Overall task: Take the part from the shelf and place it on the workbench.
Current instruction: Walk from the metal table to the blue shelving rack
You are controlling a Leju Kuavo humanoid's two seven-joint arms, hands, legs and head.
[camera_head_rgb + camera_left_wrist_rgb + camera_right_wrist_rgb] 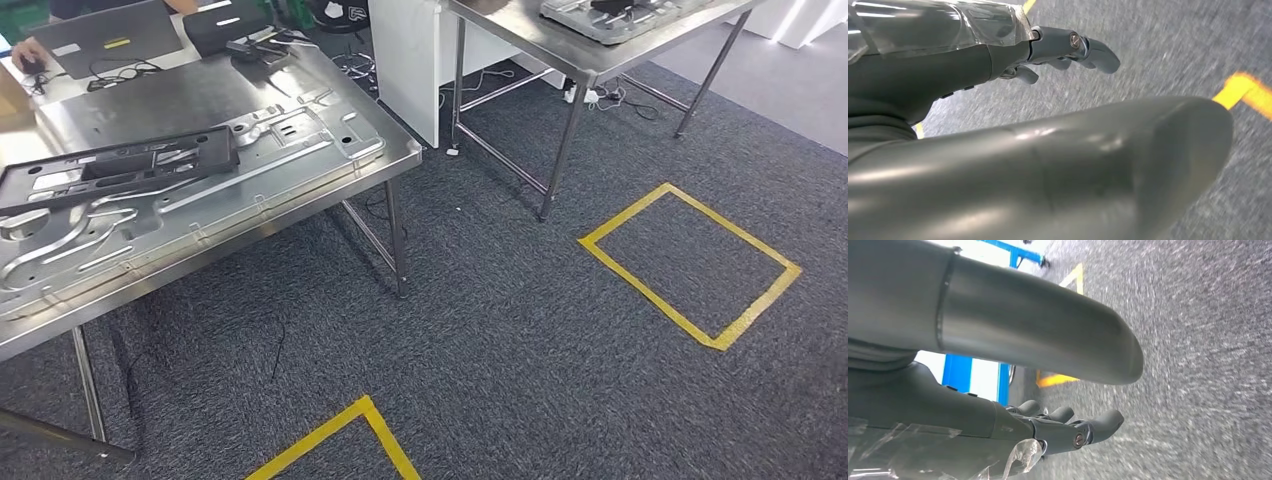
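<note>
Black flat frame part [120,165] lies atop stamped metal panel [200,190] on workbench [400,150].

Two tables standing on a taped floor

The near workbench [215,85] is sitting at the left, bearing a large metal panel [180,195] with a flat frame part [120,165] lying on its left half — laptops [105,40] are resting behind it. A second table [580,50] is standing behind and to the right. One tape square [690,262] is lying on the carpet at the right, another tape corner [345,440] nearer — in front of the workbench.
</note>
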